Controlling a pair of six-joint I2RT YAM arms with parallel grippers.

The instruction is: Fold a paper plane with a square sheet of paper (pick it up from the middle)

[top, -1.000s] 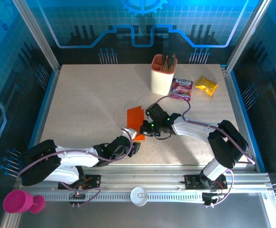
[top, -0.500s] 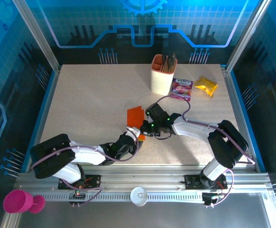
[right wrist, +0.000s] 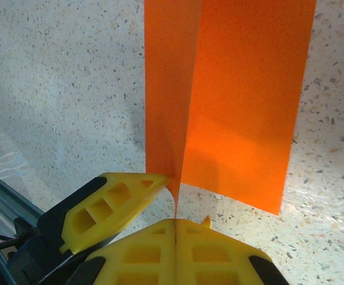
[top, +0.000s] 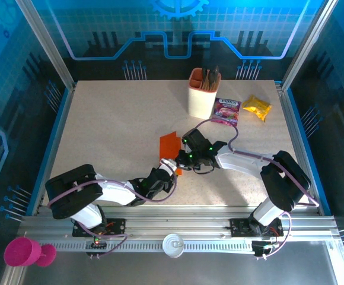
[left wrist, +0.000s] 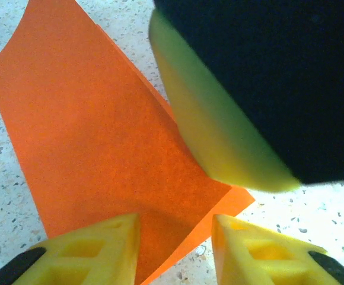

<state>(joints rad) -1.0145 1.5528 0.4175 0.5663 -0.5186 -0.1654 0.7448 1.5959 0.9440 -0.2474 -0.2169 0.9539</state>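
Left gripper (left wrist: 175, 230), jaws apart and empty, is poised over a corner of the square sheet of paper (top: 169, 142) at the middle of the table (top: 112, 130), one flap pinched upright by the right gripper (right wrist: 176, 222); probably the first fold, flap to be laid over and creased.

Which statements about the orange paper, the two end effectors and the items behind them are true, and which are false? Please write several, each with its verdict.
1. The right end effector is shut on the square sheet of paper. True.
2. The left end effector is also shut on the sheet. False: its fingers stand apart.
3. The sheet lies completely flat. False: one part rises along a crease.
4. The peach cup stands upright behind the sheet. True.
5. The yellow packet lies left of the cup. False: it lies to the right.
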